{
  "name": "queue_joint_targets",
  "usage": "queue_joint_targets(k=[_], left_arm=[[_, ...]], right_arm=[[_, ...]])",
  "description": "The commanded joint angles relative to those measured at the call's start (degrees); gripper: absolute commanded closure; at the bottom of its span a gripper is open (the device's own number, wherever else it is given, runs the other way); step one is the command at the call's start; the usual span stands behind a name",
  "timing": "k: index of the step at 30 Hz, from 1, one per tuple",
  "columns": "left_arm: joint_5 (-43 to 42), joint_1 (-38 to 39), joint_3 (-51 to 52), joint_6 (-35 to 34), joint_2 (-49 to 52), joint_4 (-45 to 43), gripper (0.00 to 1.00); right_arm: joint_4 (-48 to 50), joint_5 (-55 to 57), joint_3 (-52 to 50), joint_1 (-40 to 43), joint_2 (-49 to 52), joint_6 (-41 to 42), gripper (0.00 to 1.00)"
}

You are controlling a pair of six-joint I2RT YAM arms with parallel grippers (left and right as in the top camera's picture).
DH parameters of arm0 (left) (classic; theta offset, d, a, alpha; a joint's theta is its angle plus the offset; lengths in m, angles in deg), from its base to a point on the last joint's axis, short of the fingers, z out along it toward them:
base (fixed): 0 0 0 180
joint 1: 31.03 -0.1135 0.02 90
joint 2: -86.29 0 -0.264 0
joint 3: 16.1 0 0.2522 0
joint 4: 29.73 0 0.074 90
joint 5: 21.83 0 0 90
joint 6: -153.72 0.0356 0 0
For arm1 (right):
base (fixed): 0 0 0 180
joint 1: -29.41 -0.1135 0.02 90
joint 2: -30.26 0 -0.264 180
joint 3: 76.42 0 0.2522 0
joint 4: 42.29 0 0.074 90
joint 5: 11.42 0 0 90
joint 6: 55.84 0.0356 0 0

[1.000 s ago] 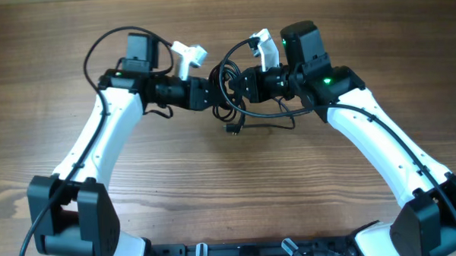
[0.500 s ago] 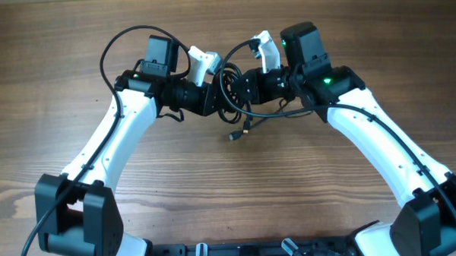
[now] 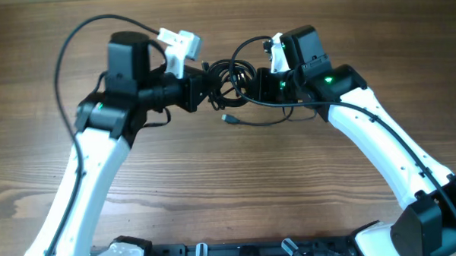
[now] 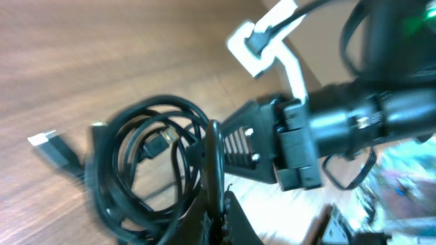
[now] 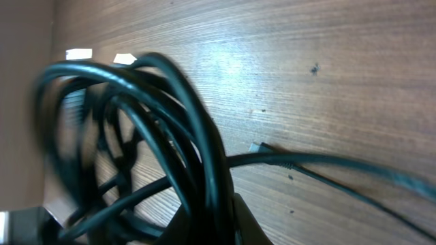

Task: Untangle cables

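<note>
Both arms are holding the cables (image 3: 230, 73) between them over the table's (image 3: 215, 189) far middle. Left gripper (image 3: 206, 87) and right gripper (image 3: 258, 83) are each pinching cords. The coil is looking fully bundled, with one plug (image 3: 228, 118) dangling, so I'd say the untangling is barely starting.

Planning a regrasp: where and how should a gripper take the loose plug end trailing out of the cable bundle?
Probably its cord just behind the plug, from above, fingers across it. That stretch runs alone over the table, apart from the coil that the left gripper and right gripper pinch between them.
</note>
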Motion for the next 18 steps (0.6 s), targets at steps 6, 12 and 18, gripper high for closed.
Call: queue_joint_targets(k=[6,12,18], left_arm=[[27.54,-0.81,-1.03,-17.33,-12.87,-1.33,0.96],[43.65,-0.81,-1.03,-33.46,-14.34,7.74,0.96],[47.34,-0.81,-1.03,-43.87,-6.97,21.97,0.96]], right_arm=[[-3.43,5.66,-0.28,3.23,0.00,4.20,0.96],[-2.54,4.68,-0.28,3.45,0.00,3.21,0.96],[3.15,-3.85,-0.26,4.24,-0.09,0.98,0.96]])
